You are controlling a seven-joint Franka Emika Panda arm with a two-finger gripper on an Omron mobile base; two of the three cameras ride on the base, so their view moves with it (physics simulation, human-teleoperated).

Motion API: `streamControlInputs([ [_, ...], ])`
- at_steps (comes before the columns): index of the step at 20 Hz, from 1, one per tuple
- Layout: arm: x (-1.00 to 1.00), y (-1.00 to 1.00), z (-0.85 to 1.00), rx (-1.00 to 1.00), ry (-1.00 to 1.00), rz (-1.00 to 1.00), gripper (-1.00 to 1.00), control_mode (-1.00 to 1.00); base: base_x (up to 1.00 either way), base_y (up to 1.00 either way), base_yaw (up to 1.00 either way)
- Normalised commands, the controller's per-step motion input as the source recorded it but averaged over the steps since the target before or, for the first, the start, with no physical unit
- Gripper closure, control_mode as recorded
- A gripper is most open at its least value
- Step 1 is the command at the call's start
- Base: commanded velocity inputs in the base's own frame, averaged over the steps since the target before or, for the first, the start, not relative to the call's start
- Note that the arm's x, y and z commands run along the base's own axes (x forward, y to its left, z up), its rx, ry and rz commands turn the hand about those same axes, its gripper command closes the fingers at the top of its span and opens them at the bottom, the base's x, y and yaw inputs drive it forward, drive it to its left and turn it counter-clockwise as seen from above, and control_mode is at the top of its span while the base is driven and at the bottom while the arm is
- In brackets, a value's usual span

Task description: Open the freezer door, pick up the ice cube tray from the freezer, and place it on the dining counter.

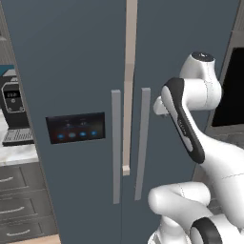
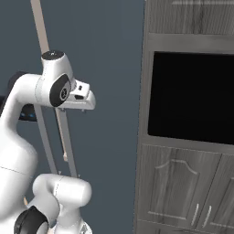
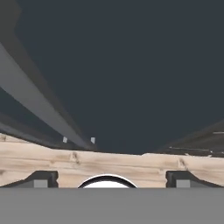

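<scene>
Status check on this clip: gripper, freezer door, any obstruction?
Gripper open, empty, pointing down along the fridge front toward the floor. Freezer door shut, its handle untouched. Nothing in the way of the handle.

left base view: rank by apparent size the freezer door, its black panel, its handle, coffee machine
1. Freezer door, largest by far.
2. Black panel.
3. Coffee machine, even cut off.
4. Handle.
</scene>
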Motion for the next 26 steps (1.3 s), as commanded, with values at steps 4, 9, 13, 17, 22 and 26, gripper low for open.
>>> streamControlInputs([
  [4,-0.31,0.00,0.00,0.00,-0.02,-0.05,-1.00,-1.00,0.00,0.00,0.00],
  [9,-0.47,0.00,0.00,0.00,-0.02,-0.03,-1.00,-1.00,0.00,0.00,0.00],
  [13,-0.54,-0.03,-0.01,0.00,-0.04,-0.04,-1.00,-1.00,0.00,0.00,0.00],
  [17,-0.58,-0.04,-0.04,0.00,-0.05,-0.02,-1.00,-1.00,0.00,0.00,0.00],
  [22,-0.44,0.00,-0.09,0.00,-0.04,-0.05,-1.00,-1.00,0.00,0.00,0.00],
  [26,-0.33,-0.03,-0.02,0.00,-0.03,-0.01,-1.00,-1.00,0.00,0.00,0.00],
])
